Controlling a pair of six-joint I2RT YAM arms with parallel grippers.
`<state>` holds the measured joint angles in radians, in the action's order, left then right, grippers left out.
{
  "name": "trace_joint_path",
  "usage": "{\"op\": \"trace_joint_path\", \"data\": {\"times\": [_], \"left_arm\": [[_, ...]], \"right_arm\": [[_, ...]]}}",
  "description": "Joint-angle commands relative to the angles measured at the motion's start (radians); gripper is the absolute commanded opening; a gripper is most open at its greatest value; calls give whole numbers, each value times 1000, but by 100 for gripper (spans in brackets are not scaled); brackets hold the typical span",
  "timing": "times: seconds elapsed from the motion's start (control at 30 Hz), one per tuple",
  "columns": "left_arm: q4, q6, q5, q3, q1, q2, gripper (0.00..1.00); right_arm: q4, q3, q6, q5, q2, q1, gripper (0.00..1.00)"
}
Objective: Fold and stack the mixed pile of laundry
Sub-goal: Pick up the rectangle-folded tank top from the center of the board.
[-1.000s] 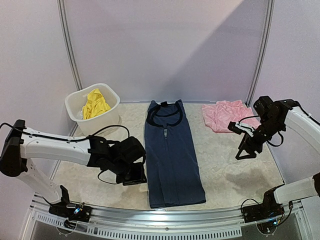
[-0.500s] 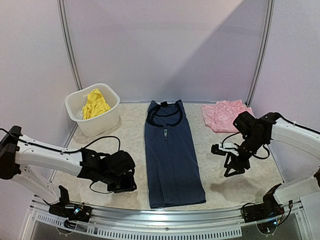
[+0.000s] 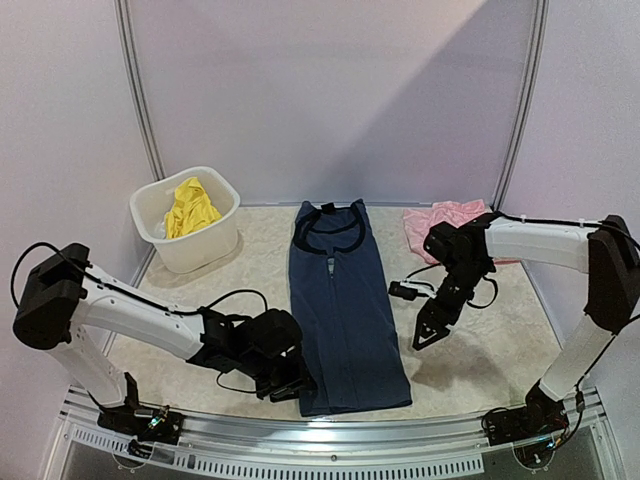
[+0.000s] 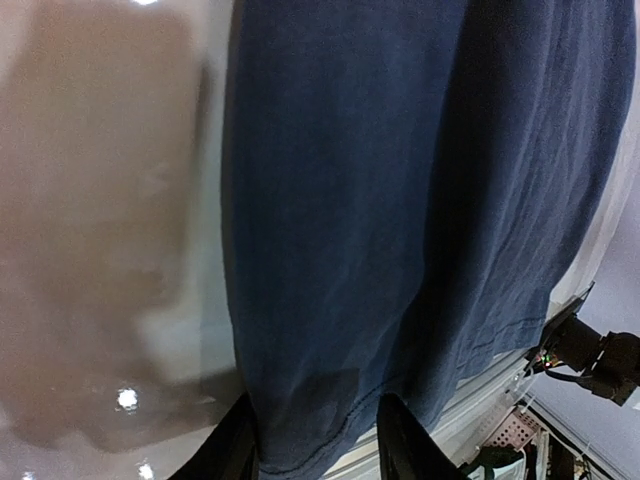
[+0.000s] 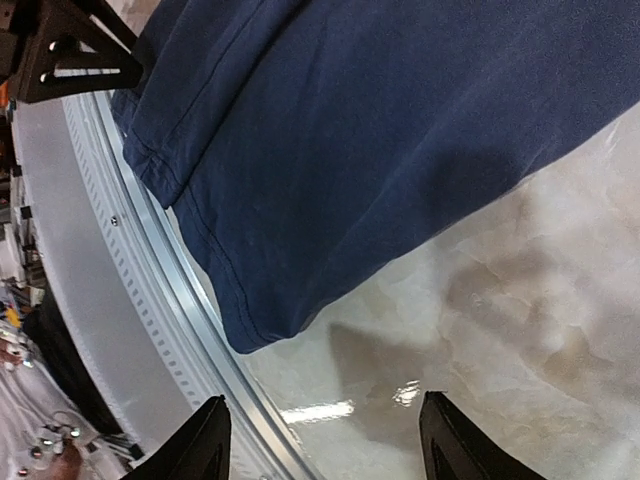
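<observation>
**Closing in on the navy top (image 3: 340, 310)**

It lies narrowed lengthwise in the middle of the bench (image 3: 480, 350), probably awaiting its cross-fold. The pink ruffled piece (image 3: 445, 225) lies far right and the yellow piece (image 3: 190, 208) sits in the white tub (image 3: 215, 245), both untouched. The left gripper (image 3: 290, 385) straddles the near hem, spread; the right gripper (image 3: 425, 338) hovers spread, empty. Both swung inward within the last second

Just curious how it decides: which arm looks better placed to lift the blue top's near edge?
Left: the left hand sits at the navy top's near hem; the right hand hangs beside it, farther back.
</observation>
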<state>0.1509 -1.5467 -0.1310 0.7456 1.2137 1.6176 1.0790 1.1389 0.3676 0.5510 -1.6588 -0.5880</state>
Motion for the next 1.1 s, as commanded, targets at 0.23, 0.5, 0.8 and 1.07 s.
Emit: {"op": "trace_joint_path", "data": {"times": [0.23,0.5,0.8,1.07], "left_arm": [[103,-104,-88,9,34,43,40],[101,-104,-130,26,45,86,38],[54,-124,-143,-13,39,92,33],[72,-113,-125,-35,25,47,33]], "right_arm": [[-2,-47,-269,266,-181,-16,69],[-95,-243,-491,171,-41,-32,72],[-164,-228,-501,170,-161,-34,63],[-164,-205,-495,203,-229,-101,55]]}}
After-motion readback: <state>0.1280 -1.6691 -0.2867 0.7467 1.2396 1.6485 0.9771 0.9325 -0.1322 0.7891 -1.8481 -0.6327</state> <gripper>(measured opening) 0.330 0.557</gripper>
